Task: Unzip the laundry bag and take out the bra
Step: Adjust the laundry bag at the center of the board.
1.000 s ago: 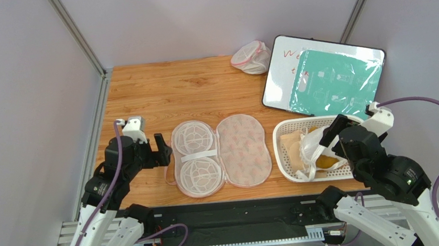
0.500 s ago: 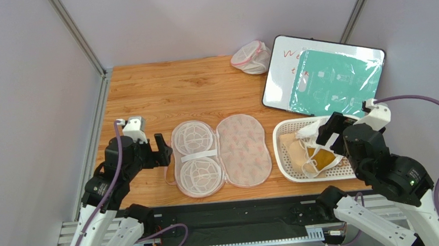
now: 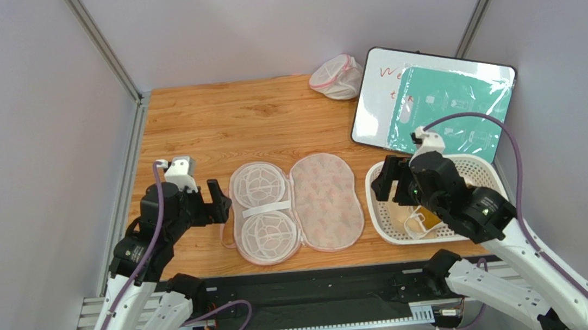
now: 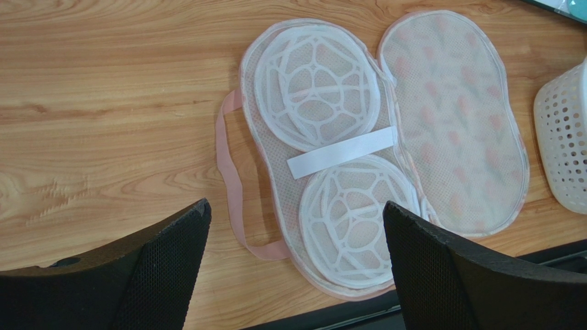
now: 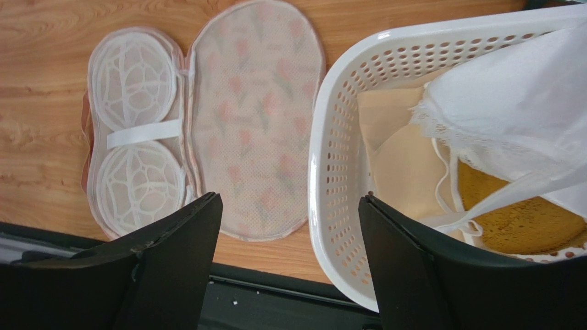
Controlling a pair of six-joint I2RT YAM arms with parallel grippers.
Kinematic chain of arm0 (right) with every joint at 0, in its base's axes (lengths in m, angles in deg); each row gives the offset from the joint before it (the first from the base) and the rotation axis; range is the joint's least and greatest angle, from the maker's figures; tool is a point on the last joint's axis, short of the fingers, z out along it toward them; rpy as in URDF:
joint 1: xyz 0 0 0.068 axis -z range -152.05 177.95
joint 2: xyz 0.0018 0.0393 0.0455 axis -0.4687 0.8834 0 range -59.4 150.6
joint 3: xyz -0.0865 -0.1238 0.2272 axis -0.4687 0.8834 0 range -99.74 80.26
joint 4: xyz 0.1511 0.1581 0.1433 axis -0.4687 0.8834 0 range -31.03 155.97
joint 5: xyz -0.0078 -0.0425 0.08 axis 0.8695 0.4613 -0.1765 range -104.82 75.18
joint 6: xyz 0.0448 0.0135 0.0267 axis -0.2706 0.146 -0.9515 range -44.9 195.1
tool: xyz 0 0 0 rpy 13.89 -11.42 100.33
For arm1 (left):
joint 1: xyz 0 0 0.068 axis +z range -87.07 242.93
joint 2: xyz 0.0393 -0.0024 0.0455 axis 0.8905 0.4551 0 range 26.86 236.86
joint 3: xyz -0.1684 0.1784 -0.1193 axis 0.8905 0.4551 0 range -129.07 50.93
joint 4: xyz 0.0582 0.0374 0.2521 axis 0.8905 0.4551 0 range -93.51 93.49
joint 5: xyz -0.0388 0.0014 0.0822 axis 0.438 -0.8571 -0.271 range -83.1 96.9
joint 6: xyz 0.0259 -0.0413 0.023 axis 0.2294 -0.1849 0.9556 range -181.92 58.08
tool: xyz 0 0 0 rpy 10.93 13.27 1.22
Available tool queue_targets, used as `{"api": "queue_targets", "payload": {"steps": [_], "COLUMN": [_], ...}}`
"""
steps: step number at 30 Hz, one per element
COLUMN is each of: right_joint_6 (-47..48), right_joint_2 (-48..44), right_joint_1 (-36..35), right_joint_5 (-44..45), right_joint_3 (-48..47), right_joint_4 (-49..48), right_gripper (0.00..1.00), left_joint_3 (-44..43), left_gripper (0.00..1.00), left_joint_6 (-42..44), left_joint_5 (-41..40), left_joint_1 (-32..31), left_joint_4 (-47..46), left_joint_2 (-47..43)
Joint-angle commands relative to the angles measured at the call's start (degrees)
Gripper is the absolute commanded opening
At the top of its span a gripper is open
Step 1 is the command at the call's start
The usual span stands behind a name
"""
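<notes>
**Open bag between claws, bra in basket**

Top view: the flat oval cream fabric laundry bag [image 3: 295, 206] lies unzipped on the wooden surface [image 3: 227, 123], long axis left-to-right, just right of the left claw [image 3: 217, 202], the nearer one. Left wrist: claw wide, empty. Right wrist: right claw [image 5: 289, 199] wide, empty, above the white perforated basket [image 5: 324, 172] holding the white lace-edged bra [image 5: 510, 110]

Bright, even, diffuse light from above; shadows faint, soft. All views sharp. Mild glare on teal sheet [image 3: 449, 112], far right.
</notes>
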State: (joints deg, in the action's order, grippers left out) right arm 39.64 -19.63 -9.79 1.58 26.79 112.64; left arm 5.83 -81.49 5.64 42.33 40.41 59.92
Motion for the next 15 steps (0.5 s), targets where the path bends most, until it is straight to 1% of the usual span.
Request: {"api": "queue_targets", "payload": {"steps": [1,5,8,12,15], "right_joint_6": [-1.9,-4.2,-6.5,-8.3,-8.5], "right_joint_2": [3.6,8.9,13.6,20.2,25.0], "right_joint_1": [-5.2,-13.3,-17.0,-19.2,-19.7], "right_joint_5": [-2.5,2.1,3.6,4.3,2.9], "right_joint_3": [1.7,1.5,1.7,2.8,3.2], "right_joint_4": [-6.6,-8.5,-10.0,-13.6,-17.1], "right_gripper": [0.78,0.78,0.79,0.79,0.79], "left_joint_3": [0.5,0.5,0.6,0.6,0.6], "left_gripper": [1.0,0.99,0.99,0.99,1.0], "left_joint_6": [1.0,1.1,1.1,1.1,1.1], "left_joint_5": [0.9,0.9,0.9,0.9,2.2], "left_joint_1": [0.3,0.4,0.4,0.4,0.4], "left_joint_4": [-1.1,-1.2,-1.1,-1.4,-1.5], "left_joint_2": [-0.3,-0.2,-0.2,0.2,0.3]}}
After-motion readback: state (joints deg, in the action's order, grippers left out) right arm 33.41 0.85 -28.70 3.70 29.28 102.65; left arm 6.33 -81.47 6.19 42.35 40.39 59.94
